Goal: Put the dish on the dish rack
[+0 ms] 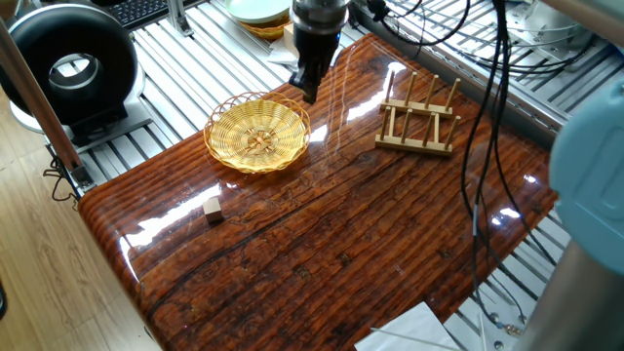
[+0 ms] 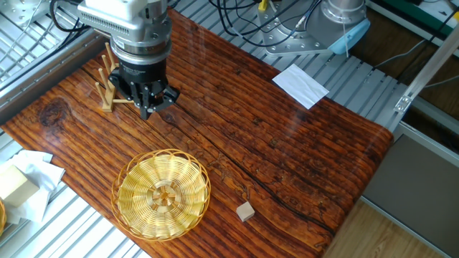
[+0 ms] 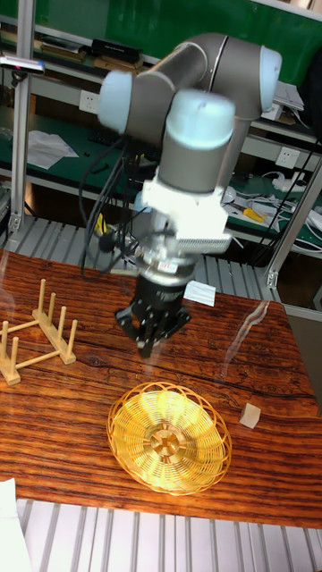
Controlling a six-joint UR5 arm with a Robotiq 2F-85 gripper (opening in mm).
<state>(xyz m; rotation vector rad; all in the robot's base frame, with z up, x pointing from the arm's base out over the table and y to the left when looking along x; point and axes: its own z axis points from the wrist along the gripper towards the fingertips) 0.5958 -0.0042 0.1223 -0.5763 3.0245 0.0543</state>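
Dish [image 1: 257, 134] lay flat and upright on the tabletop [image 1: 390, 244], toward 10 o'clock of the wooden top in one fixed view, untouched. Dish rack [image 1: 419, 121] stood well apart toward 2 o'clock, pegs up, nothing in its slots. Small wooden block [image 1: 212, 209] sat loose near the 8 o'clock edge, clear of both.

Gripper [image 1: 308, 86] hung above the tabletop at about 1 o'clock of the dish rim, holding nothing. Jaws looked drawn close together, tips nearly meeting, though the exact gap could not be told from any view. Seen in the other fixed view, gripper [image 2: 147, 104] hovered between rack [image 2: 107, 75] and dish [image 2: 163, 193], closer to the rack, with the block [image 2: 246, 211] off to 3 o'clock of the dish. Tall view showed the same: gripper [image 3: 152, 338] above bare wood at 12 o'clock of the dish [image 3: 168, 436], rack [image 3: 36, 331] off to 9 o'clock.

Judged light, woven, slightly springy and rough enough to resist slipping. Looped openwork rim probably the best hold: one finger inside, one outside, at the nearest edge. Hard pinch likely to deform the weave. Needs tipping on edge to slot between the pegs; the light rack liable to shift if nudged.
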